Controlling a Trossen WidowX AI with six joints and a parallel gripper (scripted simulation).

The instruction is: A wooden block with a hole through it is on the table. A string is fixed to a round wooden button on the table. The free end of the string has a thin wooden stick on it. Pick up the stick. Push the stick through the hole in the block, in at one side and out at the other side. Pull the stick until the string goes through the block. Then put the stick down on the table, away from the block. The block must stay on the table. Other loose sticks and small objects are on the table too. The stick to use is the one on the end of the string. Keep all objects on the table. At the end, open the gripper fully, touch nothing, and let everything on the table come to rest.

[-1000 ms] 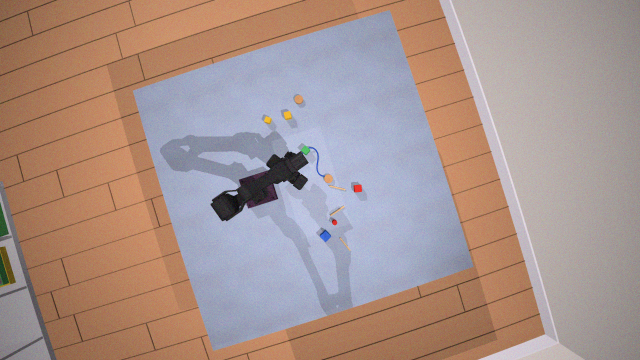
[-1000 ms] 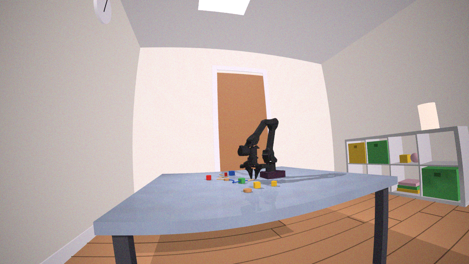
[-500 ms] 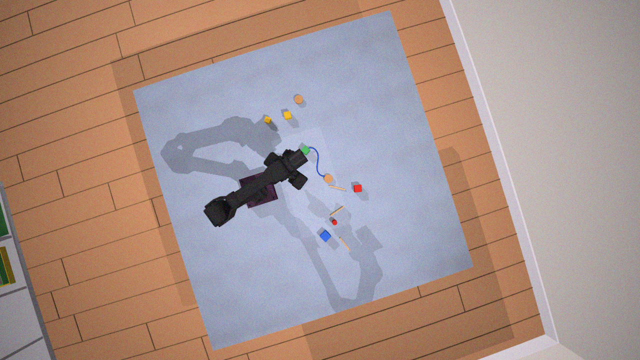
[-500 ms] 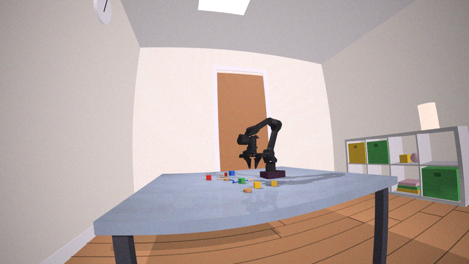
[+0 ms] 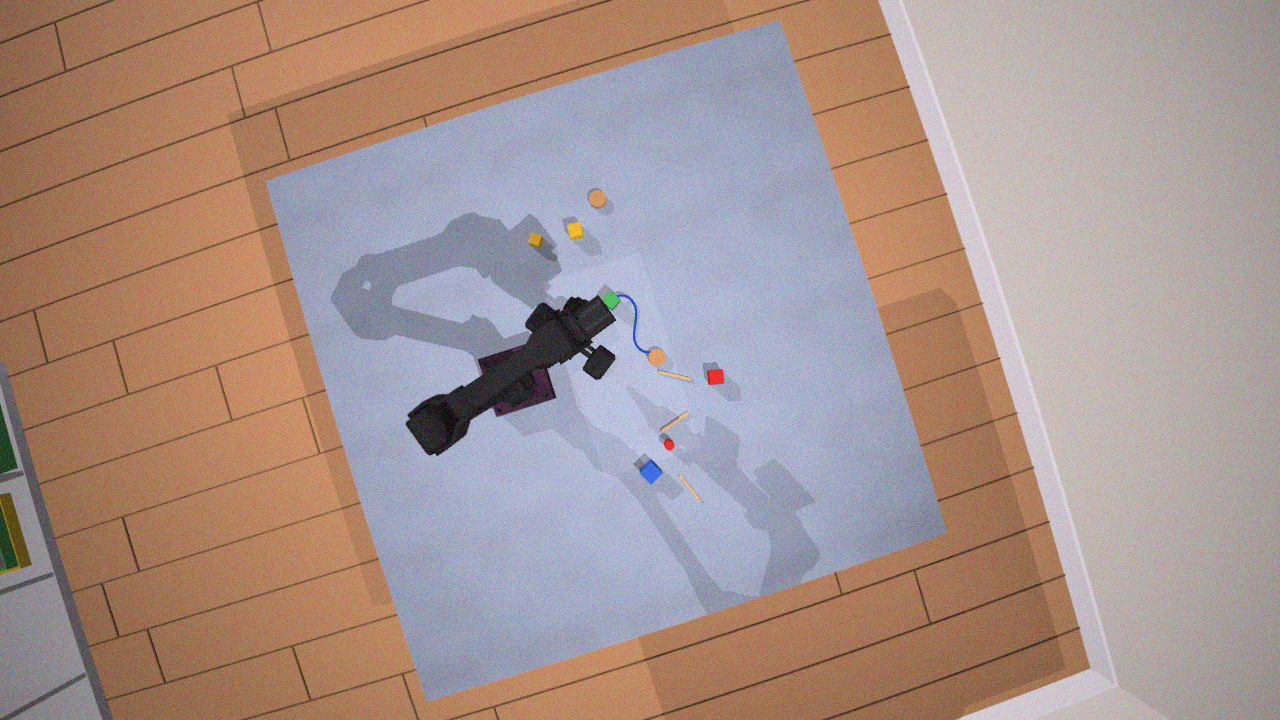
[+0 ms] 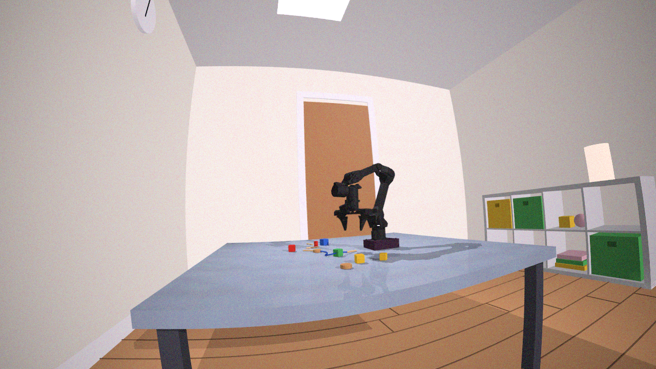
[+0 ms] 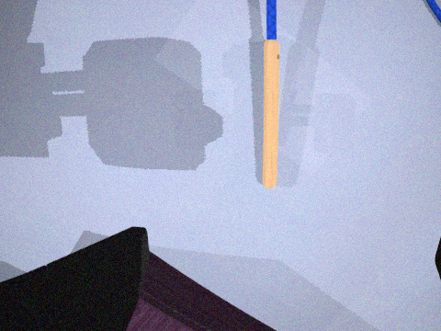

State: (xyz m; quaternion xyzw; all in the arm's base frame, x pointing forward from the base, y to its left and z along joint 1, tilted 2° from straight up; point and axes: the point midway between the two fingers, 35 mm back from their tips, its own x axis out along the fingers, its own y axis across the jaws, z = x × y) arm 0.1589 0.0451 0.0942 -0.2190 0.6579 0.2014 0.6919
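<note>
The green block [image 5: 611, 300] [image 6: 337, 252] sits on the table. The blue string [image 5: 636, 322] [image 6: 326, 253] runs from the round wooden button [image 5: 656, 356] [image 6: 316, 250] to one side of the block. On the block's other side the string [image 7: 271, 18] comes out and ends in the wooden stick [image 6: 352, 250] [image 7: 271, 115]. The stick appears to lie on the table, away from the block; the arm hides it in the top view. My gripper [image 6: 353, 229] [image 7: 301, 249] is wide open and empty, raised above the table near the stick. The hole itself is not visible.
Loose sticks [image 5: 674, 375] [image 5: 674, 420] [image 5: 690, 488] lie beyond the button, near a red cube [image 5: 715, 377], a small red cylinder [image 5: 668, 444] and a blue cube [image 5: 650, 471]. Two yellow cubes [image 5: 575, 231] [image 5: 535, 240] and a loose wooden disc [image 5: 597, 197] lie on the block's other side.
</note>
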